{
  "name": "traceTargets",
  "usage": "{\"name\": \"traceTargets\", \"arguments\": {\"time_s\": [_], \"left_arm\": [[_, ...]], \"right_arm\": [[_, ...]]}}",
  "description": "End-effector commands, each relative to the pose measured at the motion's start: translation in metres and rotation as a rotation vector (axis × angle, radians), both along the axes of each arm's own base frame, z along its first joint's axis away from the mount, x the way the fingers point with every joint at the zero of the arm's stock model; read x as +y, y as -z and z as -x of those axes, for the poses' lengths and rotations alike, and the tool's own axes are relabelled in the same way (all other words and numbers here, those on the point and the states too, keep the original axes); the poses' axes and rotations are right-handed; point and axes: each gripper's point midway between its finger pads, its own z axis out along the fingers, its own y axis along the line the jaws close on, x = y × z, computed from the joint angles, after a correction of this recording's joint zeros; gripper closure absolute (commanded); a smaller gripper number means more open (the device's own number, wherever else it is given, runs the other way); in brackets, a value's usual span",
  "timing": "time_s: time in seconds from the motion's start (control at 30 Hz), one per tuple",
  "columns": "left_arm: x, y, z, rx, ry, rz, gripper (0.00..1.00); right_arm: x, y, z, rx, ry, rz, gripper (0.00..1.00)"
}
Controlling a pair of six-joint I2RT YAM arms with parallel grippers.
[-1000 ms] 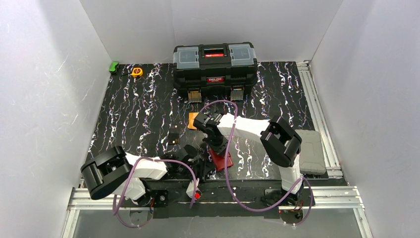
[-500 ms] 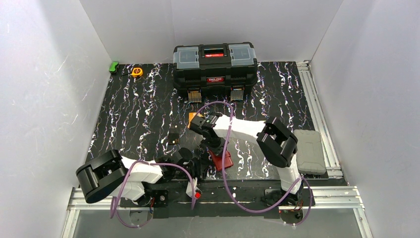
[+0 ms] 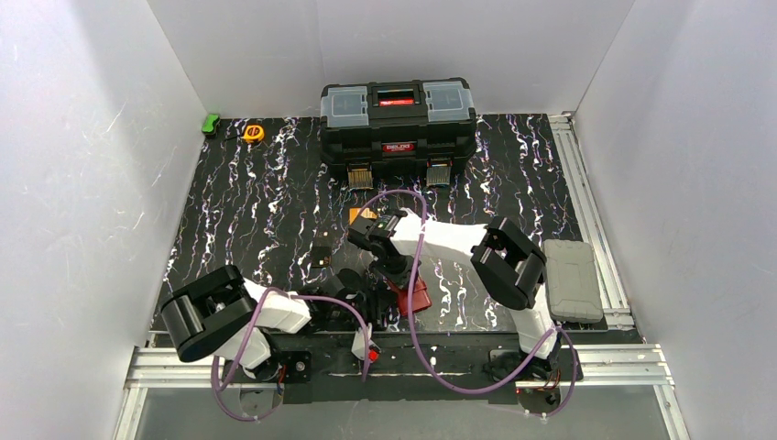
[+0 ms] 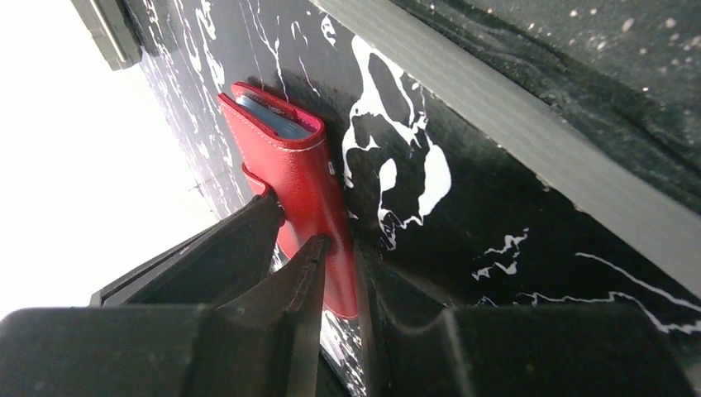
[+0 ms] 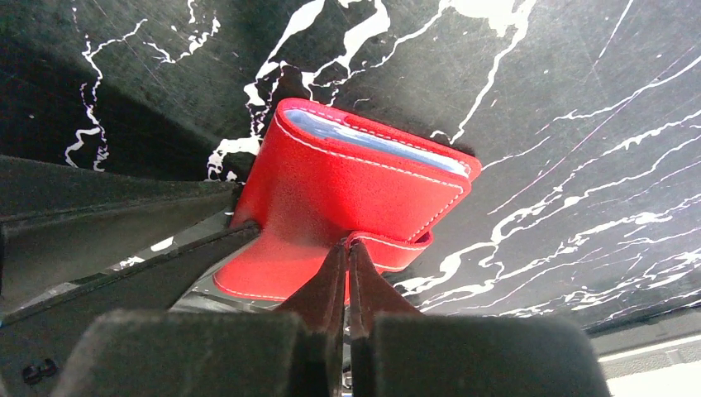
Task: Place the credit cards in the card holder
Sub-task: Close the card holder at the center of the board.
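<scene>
From above I count one red wallet at the near edge of the table, with my left gripper and right gripper both on it. One orange card shows beyond my right wrist. At the back are one black toolbox and one yellow tape measure.

My left camera shows the left gripper pinching the wallet's lower edge.

My right camera shows the right gripper pressed together on the wallet's strap.
</scene>
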Motion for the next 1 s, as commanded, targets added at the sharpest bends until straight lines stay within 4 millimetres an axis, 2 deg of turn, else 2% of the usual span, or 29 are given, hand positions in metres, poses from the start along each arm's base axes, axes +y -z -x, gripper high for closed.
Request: {"name": "traceTargets", "arguments": {"time_s": [0.0, 0.27, 0.57, 0.63, 0.83, 0.97], "left_arm": [[0.032, 0.050, 0.024, 0.167, -0.011, -0.171, 0.80], [0.024, 0.053, 0.017, 0.180, -0.008, -0.161, 0.82], [0.030, 0.060, 0.008, 0.200, -0.033, -0.183, 0.83], [0.031, 0.060, 0.007, 0.197, -0.030, -0.188, 0.83], [0.030, 0.057, 0.002, 0.171, -0.022, -0.196, 0.84], [0.032, 0.058, 0.003, 0.159, -0.015, -0.205, 0.84]], "right_arm": [[0.051, 0.100, 0.046, 0.191, -0.041, -0.169, 0.99], [0.065, 0.110, 0.065, 0.235, -0.126, -0.202, 0.99], [0.079, 0.119, 0.078, 0.244, -0.066, -0.294, 0.97], [0.077, 0.119, 0.079, 0.236, -0.048, -0.302, 0.81], [0.069, 0.104, 0.073, 0.194, -0.011, -0.337, 0.47], [0.066, 0.095, 0.069, 0.180, 0.003, -0.361, 0.42]]}}
